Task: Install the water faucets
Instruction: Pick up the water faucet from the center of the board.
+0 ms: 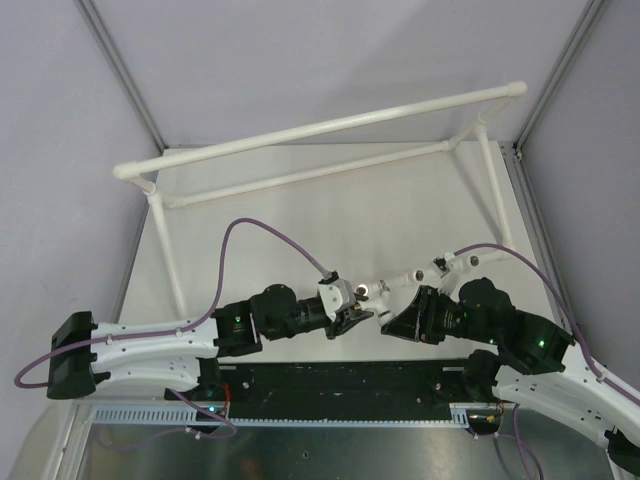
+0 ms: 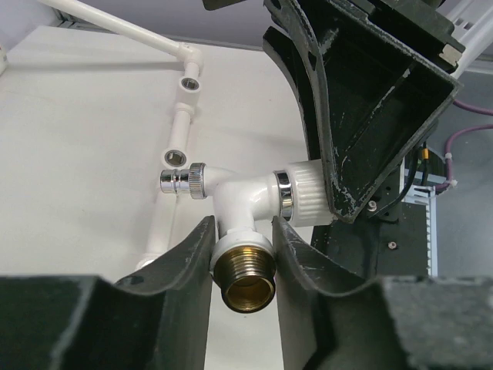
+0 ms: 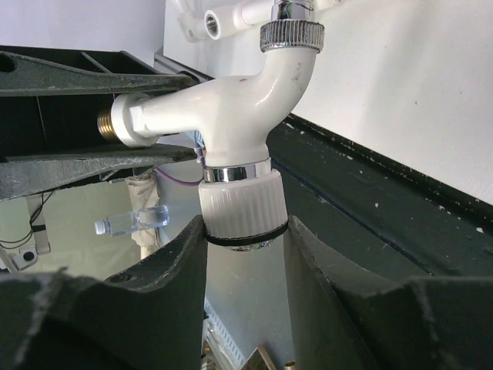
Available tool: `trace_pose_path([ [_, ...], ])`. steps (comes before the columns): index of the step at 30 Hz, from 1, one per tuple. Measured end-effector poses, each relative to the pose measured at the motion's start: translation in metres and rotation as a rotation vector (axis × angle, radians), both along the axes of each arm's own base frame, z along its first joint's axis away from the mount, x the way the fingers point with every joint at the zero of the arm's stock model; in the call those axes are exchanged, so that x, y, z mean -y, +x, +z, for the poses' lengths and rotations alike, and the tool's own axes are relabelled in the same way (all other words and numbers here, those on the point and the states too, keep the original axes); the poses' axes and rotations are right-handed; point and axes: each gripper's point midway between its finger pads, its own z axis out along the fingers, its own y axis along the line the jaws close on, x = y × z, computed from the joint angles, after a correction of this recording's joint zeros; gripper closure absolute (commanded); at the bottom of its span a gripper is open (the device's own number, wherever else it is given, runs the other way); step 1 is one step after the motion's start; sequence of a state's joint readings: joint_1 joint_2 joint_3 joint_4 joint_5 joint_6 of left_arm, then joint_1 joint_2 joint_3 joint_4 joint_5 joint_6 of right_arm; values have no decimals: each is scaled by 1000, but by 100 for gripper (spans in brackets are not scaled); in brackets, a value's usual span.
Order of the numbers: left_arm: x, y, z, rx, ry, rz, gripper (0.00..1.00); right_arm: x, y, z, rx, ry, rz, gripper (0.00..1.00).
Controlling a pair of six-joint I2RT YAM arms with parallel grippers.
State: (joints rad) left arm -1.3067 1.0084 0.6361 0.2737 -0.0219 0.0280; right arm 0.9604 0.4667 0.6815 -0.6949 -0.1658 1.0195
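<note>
One water faucet (image 2: 245, 194) between my two arms: left end effector (image 2: 243, 231) pinches its threaded collar, right end effector (image 3: 244, 227) clamps its ribbed knob, above the surface (image 1: 300, 220).

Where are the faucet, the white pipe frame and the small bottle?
faucet (image 2: 243, 200), left wrist view, white elbow body.
white pipe frame (image 1: 330, 127), top view, upper long bar.
small bottle (image 3: 135, 220), right wrist view, clear middle.
</note>
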Motion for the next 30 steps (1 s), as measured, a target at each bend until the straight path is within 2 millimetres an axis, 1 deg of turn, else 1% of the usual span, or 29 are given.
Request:
trace_pose_path([
  [2,0,0,0,-1,1,0,83,0,-1,-1,-2,-3,1,100],
  [3,1,0,-1,0,3,-2,91,1,-1,-1,-4,-4,1,100],
  [4,1,0,-1,1,5,-3,96,1,0,-1,-3,-5,-1,100],
  [6,2,0,-1,-3,8,-4,99,1,-1,-2,-6,-8,0,100],
  [8,2,-1,-1,-4,10,-6,100,2,-1,-2,-6,-10,0,100],
  [9,2,-1,-2,-5,13,-8,100,2,-1,-2,-7,-10,0,94],
  [10,2,-1,-2,-6,15,-9,100,2,-1,-3,-7,-11,0,85],
  [11,2,-1,-2,-7,17,-11,100,2,-1,-3,-8,-11,0,69],
  [13,2,-2,-3,-10,23,-16,100,3,-2,-3,-7,-10,1,49],
  [15,3,-4,-2,-12,27,-27,100,4,-3,-1,-1,-4,3,39],
  [17,5,-9,-1,-19,34,-58,100,5,-2,3,18,14,-6,34],
  [20,8,-17,0,-52,54,-98,100,10,0,11,59,38,-25,29],
  [23,10,-18,3,-90,65,-93,100,16,1,18,107,65,-39,26],
  [26,7,-11,3,-136,64,-31,100,24,2,27,161,94,-60,27],
  [28,2,-3,3,-172,57,33,100,30,3,32,200,109,-75,28],
  [30,-7,5,8,-213,31,88,100,36,5,37,240,120,-93,29],
])
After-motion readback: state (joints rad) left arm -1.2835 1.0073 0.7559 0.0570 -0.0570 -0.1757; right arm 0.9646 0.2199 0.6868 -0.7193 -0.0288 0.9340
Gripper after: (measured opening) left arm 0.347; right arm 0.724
